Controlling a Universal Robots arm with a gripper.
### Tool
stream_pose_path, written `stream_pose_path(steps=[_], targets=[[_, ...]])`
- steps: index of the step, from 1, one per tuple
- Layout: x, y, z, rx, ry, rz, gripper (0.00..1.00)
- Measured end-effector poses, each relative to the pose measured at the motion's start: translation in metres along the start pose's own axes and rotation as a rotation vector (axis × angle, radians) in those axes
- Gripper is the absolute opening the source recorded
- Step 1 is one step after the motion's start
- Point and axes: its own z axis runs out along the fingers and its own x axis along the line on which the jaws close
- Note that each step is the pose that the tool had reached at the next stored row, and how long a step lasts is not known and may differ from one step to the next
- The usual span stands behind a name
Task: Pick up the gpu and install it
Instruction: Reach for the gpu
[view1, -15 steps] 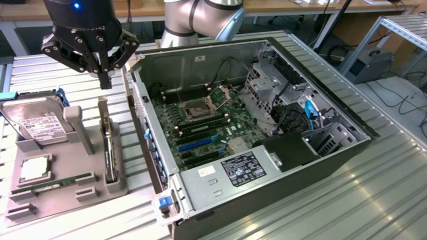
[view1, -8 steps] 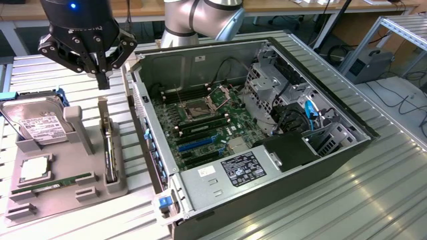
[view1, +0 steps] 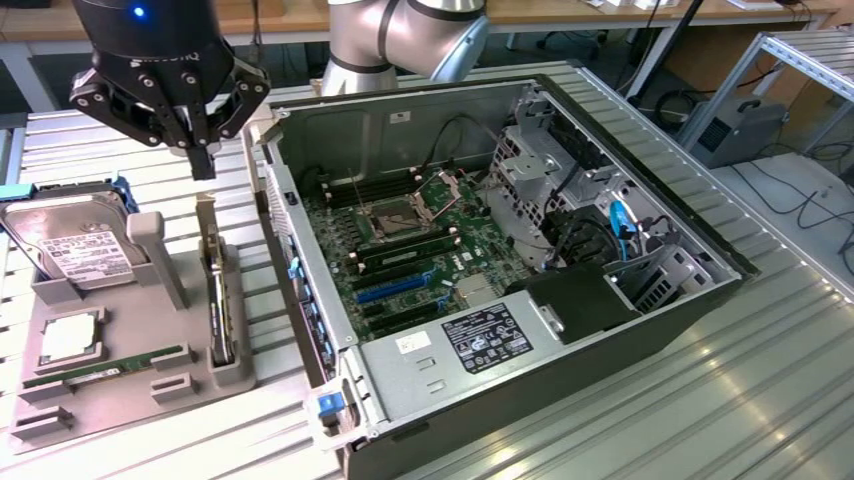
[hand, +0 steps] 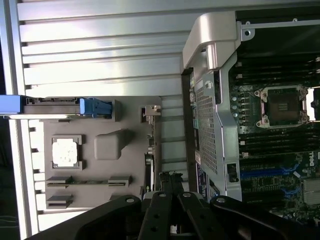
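- A ribbed metal table (view1: 747, 400) carries everything.
- An open computer case (view1: 400, 115) lies on its side in the middle, with the green circuit board (view1: 400, 250) facing up.
- The robot arm (view1: 400, 40) reaches in from behind the case.
- A grey holder (view1: 120, 390) sits on the exterior view's left, just beside the case.
- A hard drive (view1: 80, 250) leans in the holder's far end.
- The gpu (view1: 216, 300) stands on edge in a slot along the holder's case side, with its metal bracket at the far end.
- The gripper (view1: 202, 165) hangs just above that bracket end, apart from it. Its fingers are pressed together on nothing.
- A memory stick (view1: 114, 365) stands on edge in the holder.
- A processor chip (view1: 67, 340) rests in a square pocket near it.
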Motion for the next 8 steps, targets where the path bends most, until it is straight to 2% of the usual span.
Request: stream_pose_path(steps=[8], targets=[[0.0041,-0.0003,-0.0001,0.0,0.0,0.0,0.11]])
